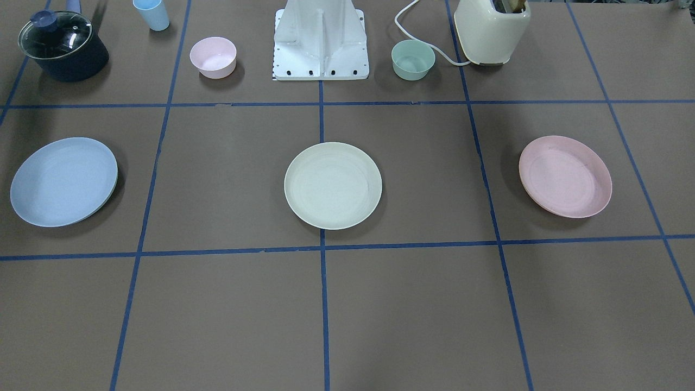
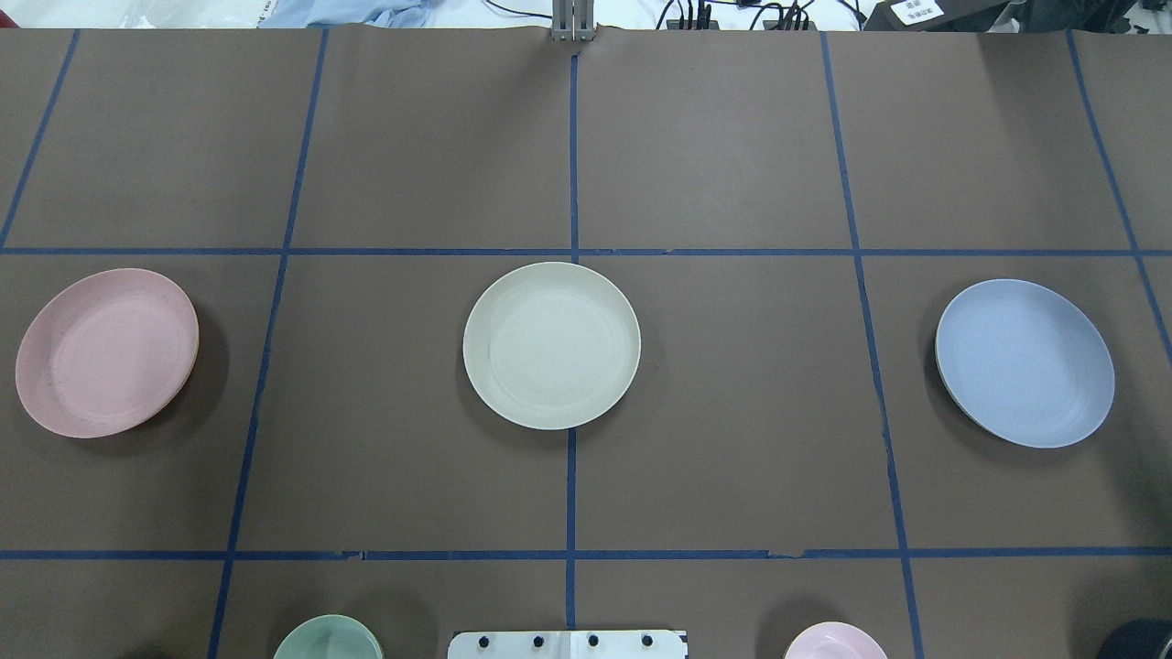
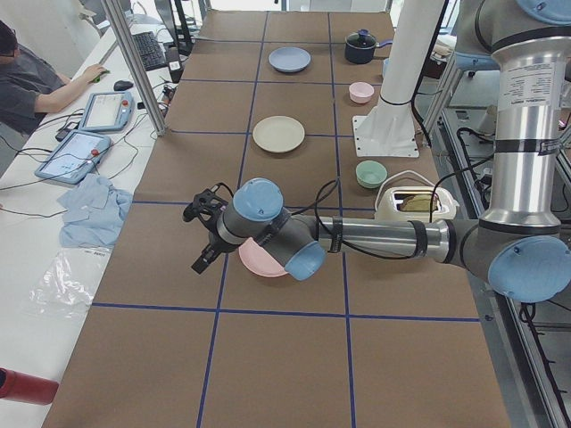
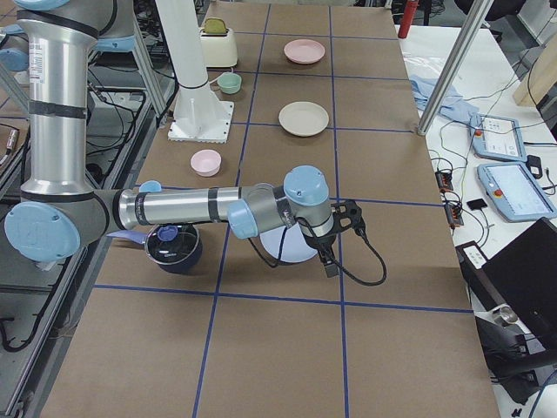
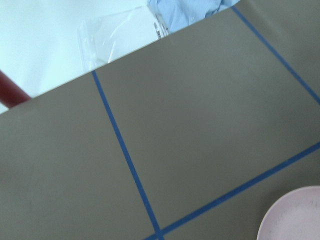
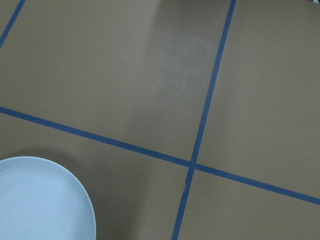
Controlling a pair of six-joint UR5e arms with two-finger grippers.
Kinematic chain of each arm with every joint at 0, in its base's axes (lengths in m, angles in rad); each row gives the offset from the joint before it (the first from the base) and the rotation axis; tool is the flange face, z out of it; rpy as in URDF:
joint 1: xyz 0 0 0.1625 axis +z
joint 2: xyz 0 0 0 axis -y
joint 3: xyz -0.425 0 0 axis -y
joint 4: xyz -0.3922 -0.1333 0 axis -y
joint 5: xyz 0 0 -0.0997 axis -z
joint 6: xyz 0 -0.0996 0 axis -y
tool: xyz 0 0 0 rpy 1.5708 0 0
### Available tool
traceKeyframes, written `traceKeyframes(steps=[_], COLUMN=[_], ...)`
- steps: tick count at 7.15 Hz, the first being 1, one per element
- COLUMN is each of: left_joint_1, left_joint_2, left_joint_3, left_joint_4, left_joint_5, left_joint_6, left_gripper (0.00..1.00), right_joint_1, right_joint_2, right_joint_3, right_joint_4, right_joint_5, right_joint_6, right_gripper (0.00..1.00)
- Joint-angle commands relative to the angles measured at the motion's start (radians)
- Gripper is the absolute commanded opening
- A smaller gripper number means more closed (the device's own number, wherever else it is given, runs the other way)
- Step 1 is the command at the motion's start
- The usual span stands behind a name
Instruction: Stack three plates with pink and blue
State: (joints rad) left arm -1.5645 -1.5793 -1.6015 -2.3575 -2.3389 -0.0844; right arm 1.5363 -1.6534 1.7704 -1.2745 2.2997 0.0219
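Three plates lie apart in a row on the brown table. The cream plate [image 1: 333, 185] [image 2: 551, 345] is in the middle. The pink plate [image 1: 564, 176] [image 2: 105, 352] [image 5: 295, 217] is on my left side. The blue plate [image 1: 64, 182] [image 2: 1025, 363] [image 6: 40, 200] is on my right side. My left gripper [image 3: 203, 234] shows only in the exterior left view, above the table just past the pink plate [image 3: 259, 260]. My right gripper [image 4: 348, 218] shows only in the exterior right view, just past the blue plate [image 4: 283, 246]. I cannot tell whether either is open or shut.
Near the robot base [image 1: 320, 43] stand a small pink bowl [image 1: 213, 57], a green bowl [image 1: 413, 60], a cream toaster [image 1: 491, 30], a light blue cup [image 1: 152, 13] and a dark pot with a glass lid [image 1: 62, 46]. A person sits by tablets [image 3: 85, 152] beyond the table's far edge.
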Motion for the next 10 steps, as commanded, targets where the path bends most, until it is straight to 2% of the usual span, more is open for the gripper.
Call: traceKeyframes(steps=[1,2,3,4,5,6,7,10], left_joint_1=[0.049,0.128,0.224,0.272,0.363,0.417,0.447,0.549], left_joint_2=[-0.021,0.048,0.048,0.059,0.097,0.108,0.111,0.172], left_joint_3=[0.052,0.086,0.116,0.124,0.132,0.161,0.216,0.23], left_joint_4=[-0.182,-0.379,-0.402,-0.408,-0.48,-0.547,-0.58,-0.583], left_joint_5=[0.001,0.001,0.004,0.047,0.191,0.287,0.296,0.367], left_joint_6=[-0.078,-0.092,-0.156,-0.316,-0.431,-0.521,-0.535,-0.535], left_gripper=[1.0,1.0,1.0,1.0,1.0,1.0,1.0,1.0], right_joint_1=[-0.033,-0.039,-0.039,-0.041,-0.041,-0.041,-0.041,-0.041], right_joint_2=[0.012,0.003,-0.003,-0.008,-0.012,-0.019,-0.02,-0.026], right_joint_3=[0.007,0.007,0.006,0.004,0.006,0.009,0.009,0.011], right_joint_4=[0.036,0.046,0.044,0.046,0.046,0.046,0.046,0.046], right_joint_5=[0.004,0.007,0.007,0.007,0.01,0.011,0.009,0.009], right_joint_6=[0.021,0.029,0.032,0.05,0.056,0.056,0.055,0.055], right_gripper=[1.0,1.0,1.0,1.0,1.0,1.0,1.0,1.0])
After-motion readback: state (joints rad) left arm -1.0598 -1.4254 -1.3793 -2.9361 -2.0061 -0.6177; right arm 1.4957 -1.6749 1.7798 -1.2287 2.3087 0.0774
